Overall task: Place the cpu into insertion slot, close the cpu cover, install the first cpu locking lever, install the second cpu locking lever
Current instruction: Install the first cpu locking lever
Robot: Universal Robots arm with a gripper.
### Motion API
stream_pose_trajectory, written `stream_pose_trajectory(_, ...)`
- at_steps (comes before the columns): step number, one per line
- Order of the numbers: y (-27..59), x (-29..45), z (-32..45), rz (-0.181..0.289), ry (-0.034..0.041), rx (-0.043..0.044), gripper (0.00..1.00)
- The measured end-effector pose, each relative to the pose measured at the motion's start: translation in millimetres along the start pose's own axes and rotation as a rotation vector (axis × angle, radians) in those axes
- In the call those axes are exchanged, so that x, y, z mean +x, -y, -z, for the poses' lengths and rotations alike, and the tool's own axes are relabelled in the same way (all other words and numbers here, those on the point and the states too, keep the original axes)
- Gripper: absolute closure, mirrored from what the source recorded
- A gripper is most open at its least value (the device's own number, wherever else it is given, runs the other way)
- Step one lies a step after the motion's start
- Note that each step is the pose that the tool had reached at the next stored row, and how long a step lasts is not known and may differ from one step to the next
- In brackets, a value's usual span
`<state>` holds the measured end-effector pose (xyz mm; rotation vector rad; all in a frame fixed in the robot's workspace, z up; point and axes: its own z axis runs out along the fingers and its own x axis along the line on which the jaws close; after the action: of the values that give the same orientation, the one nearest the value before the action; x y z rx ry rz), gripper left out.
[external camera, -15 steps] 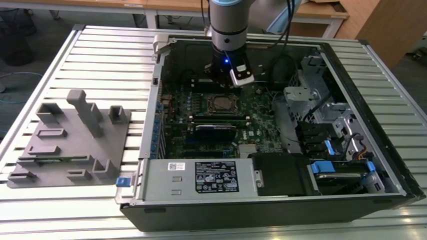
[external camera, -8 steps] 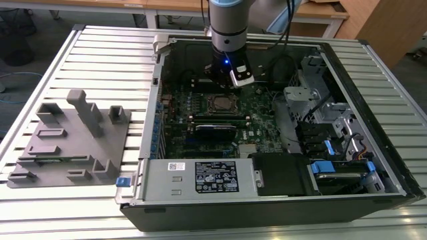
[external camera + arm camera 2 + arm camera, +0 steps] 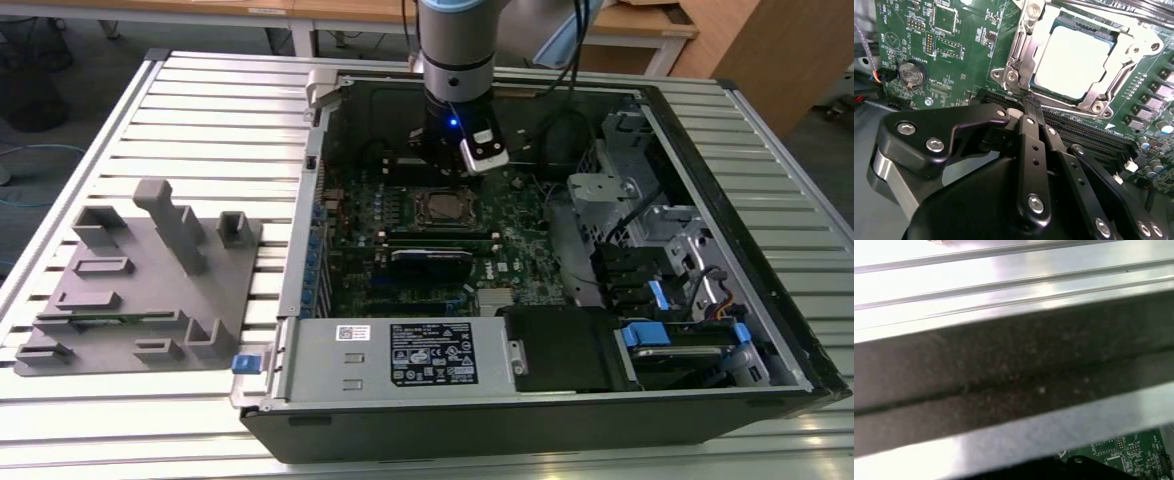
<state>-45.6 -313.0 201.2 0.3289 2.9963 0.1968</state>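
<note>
A: Where's the gripper [image 3: 1030,102] sitting?

B: We're seeing it in the second wrist view w/ fingers pressed together, tips meeting just beside the socket's edge, over the black memory slots [image 3: 1089,132]. Not pinching anything that we can make out.

A: And the cpu [image 3: 1074,60]?

B: It's lying flat in the insertion slot [image 3: 1026,30], silver top glaring bright. The cpu cover [image 3: 1046,22] is lying down around it, chip showing through the window. In the exterior view the socket [image 3: 439,207] is sitting mid-board, arm [image 3: 454,60] standing over it inside the open computer case [image 3: 534,430].

A: Levers?

B: We're seeing metal rods along the frame; can't tell if latched.

A: Surroundings?

B: Coin cell [image 3: 910,74] is sitting on the green motherboard [image 3: 904,35]. Grey fixture block [image 3: 140,280] is resting on the slatted table [image 3: 214,90], at the exterior view's left, close beside the case.
</note>
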Motion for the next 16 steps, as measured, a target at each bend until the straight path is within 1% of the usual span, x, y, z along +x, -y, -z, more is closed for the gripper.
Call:
stream_pose_trajectory(1,-0.2,-0.2,1.6,0.000,-0.0004,-0.0017,0.89)
stream_pose_trajectory(4,-0.3,-0.2,2.2,-0.002,-0.0018,-0.0084,0.89)
stream_pose_trajectory(5,-0.3,-0.3,2.2,-0.002,-0.0027,-0.0125,0.89)
stream_pose_trajectory(8,-0.3,-0.3,2.2,-0.005,-0.0067,-0.0313,0.89)
stream_pose_trajectory(9,-0.3,-0.2,2.2,-0.006,-0.0077,-0.0357,0.89)
stream_pose_trajectory(10,-0.3,-0.2,2.2,-0.006,-0.0080,-0.0374,0.89)
stream_pose_trajectory(13,-0.1,-0.2,1.9,-0.006,-0.0074,-0.0380,0.89)
stream_pose_trajectory(16,0.4,-0.2,0.9,-0.005,-0.0025,-0.0388,0.89)
